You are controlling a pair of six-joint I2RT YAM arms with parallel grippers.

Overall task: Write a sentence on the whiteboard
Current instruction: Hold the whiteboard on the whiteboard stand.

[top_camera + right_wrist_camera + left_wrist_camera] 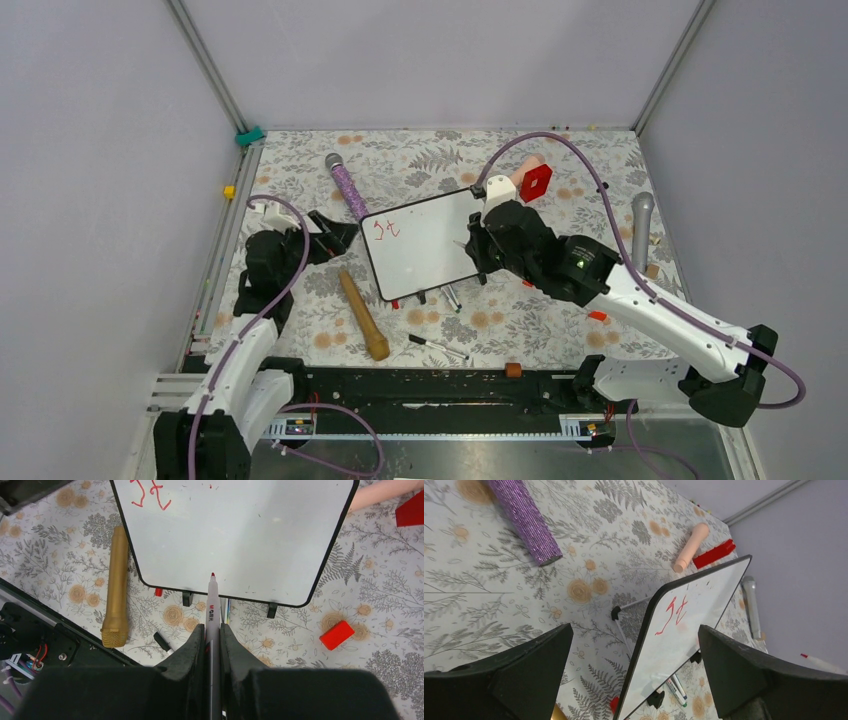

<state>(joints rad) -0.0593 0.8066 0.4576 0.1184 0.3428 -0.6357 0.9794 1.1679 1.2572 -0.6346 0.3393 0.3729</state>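
The whiteboard lies at the middle of a flower-patterned table cloth, turned at a slant between the two arms, with small black feet showing along its near edge. The sentence is barely begun: two red handwritten marks that read like "st" sit in the board's far left corner, and the rest of the white surface is bare.

The right gripper is clamped tight on a red-tipped marker, which runs straight out between its fingers. Seen from the right wrist, the marker's tip lies over the board just inside the near frame; whether it touches the surface cannot be told.

The left gripper hangs with its jaws spread wide and nothing between them, just beside the board's left corner, close to the red marks.

A gold microphone lies on the cloth in front of the board's left end, and a purple glitter microphone lies beyond that corner. A grey microphone rests near the right edge of the table, and a red block sits at the board's far right corner. A black pen lies near the front rail.
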